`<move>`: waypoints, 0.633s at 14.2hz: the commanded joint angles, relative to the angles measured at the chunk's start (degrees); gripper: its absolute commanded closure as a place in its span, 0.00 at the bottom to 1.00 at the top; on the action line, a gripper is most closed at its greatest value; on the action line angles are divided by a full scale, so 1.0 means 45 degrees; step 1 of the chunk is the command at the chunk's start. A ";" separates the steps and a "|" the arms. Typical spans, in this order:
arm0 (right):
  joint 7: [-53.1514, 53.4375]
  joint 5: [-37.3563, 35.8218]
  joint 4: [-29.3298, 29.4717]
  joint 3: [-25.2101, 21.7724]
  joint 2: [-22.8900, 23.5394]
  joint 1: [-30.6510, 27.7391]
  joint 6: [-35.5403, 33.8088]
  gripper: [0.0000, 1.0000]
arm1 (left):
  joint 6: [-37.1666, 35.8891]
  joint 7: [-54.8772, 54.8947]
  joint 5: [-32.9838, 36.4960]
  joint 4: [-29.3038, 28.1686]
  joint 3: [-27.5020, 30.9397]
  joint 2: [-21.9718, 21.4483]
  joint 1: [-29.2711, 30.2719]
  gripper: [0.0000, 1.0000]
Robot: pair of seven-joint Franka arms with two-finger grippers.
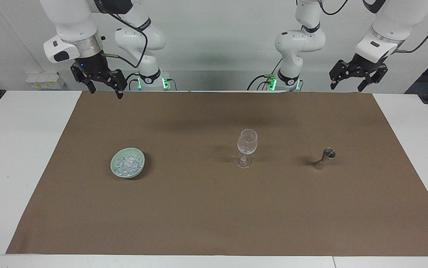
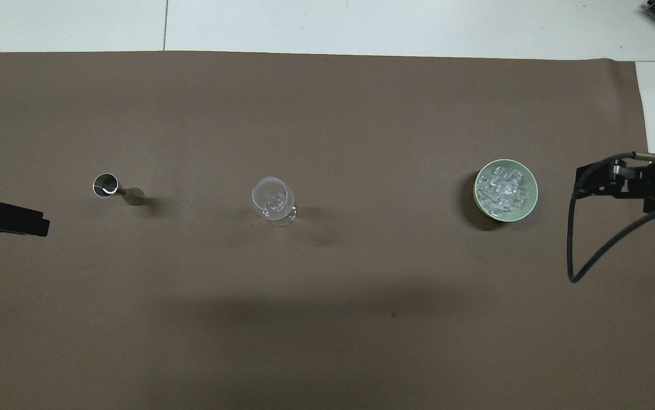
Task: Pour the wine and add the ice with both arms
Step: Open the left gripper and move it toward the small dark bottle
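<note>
The ice (image 1: 126, 163) is a glittering heap in a pale green bowl (image 1: 114, 168) toward the right arm's end of the brown mat; it also shows in the overhead view (image 2: 503, 188). An empty clear wine glass (image 1: 247, 143) stands upright mid-mat, also in the overhead view (image 2: 272, 199). A small metal jigger (image 1: 325, 157) stands toward the left arm's end, also in the overhead view (image 2: 107, 186). My right gripper (image 1: 105, 93) is open and empty, raised over the mat's end by the bowl. My left gripper (image 1: 345, 88) is open and empty, raised over the opposite end, by the jigger.
A brown mat (image 1: 199, 208) covers most of the white table (image 1: 16, 149). The bowl, glass and jigger stand in one row, well apart. In the overhead view only the tips of the left gripper (image 2: 28, 221) and right gripper (image 2: 584, 182) show.
</note>
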 commanded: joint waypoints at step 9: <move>-0.0320 -0.0055 -0.0025 0.0072 -0.0043 -0.0173 0.0020 0.00 | 0.1020 -0.6698 -0.0864 -0.0466 0.0133 0.0260 -0.0052 0.00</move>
